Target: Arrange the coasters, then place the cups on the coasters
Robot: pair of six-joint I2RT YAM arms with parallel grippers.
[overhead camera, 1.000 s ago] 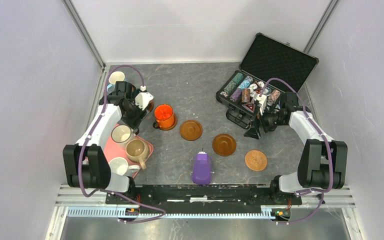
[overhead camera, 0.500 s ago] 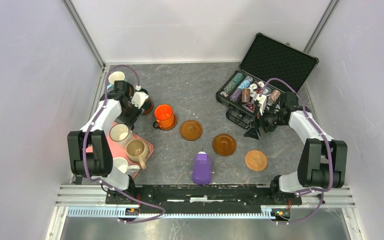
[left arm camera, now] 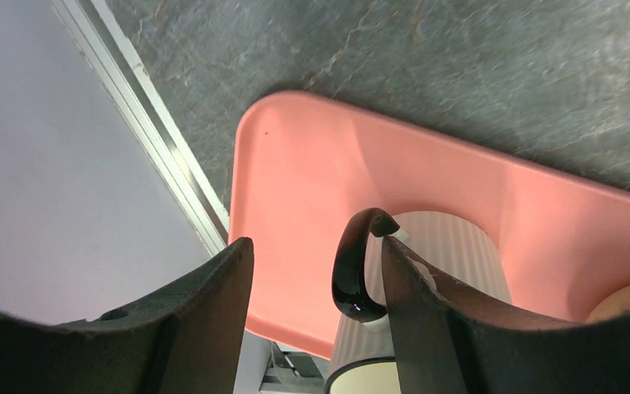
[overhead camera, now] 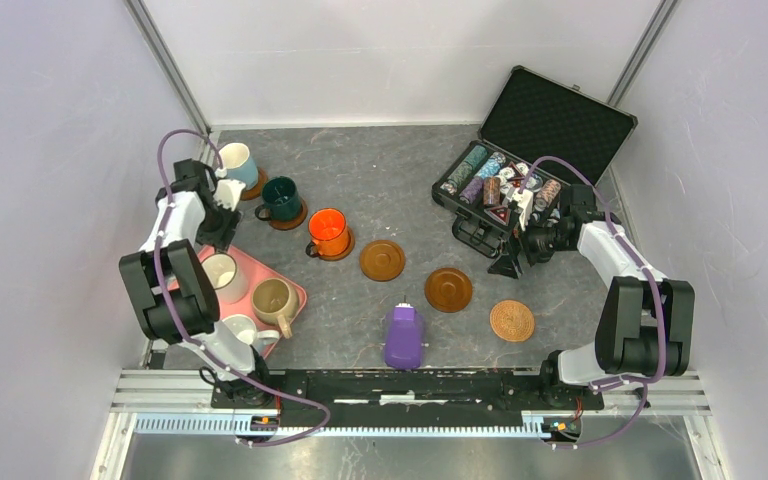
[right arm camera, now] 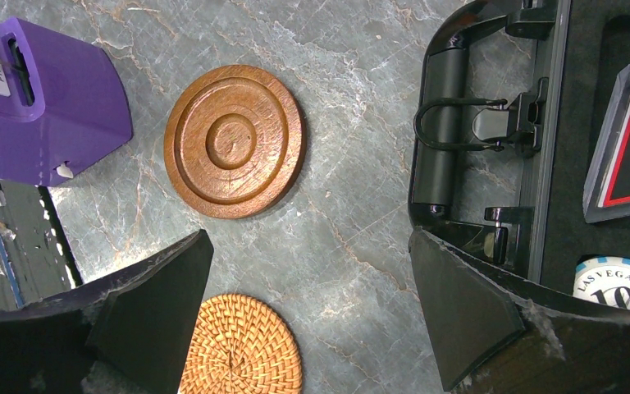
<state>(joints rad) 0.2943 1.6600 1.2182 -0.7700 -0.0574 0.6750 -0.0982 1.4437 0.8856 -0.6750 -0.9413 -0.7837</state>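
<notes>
Coasters (overhead camera: 382,260) are all lying out in a diagonal line across the counter (overhead camera: 390,170), so we're counting the arranging as done. Three of six cups are sitting on theirs at the far-left end: light blue mug (overhead camera: 237,163), dark green mug (overhead camera: 282,197), orange mug (overhead camera: 328,231). Three coasters are waiting bare: two wooden ones mid-counter and the woven coaster (overhead camera: 512,320) nearest the right arm. The other three cups are sitting on the pink tray (left arm camera: 312,164): cream mug (overhead camera: 222,272), beige mug (overhead camera: 275,300), white mug (overhead camera: 235,333).

We're going for the cream one. The left fingers (left arm camera: 205,320) are standing apart, straddling its dark handle (left arm camera: 353,271), which is lying close to one finger. They aren't clamping yet, as far as we can tell. The right fingers (right arm camera: 152,304) are spread wide, holding nothing, hovering between a wooden coaster (right arm camera: 234,141) and the chip case (right arm camera: 476,123).

We're judging it about half done, with three placements left.
</notes>
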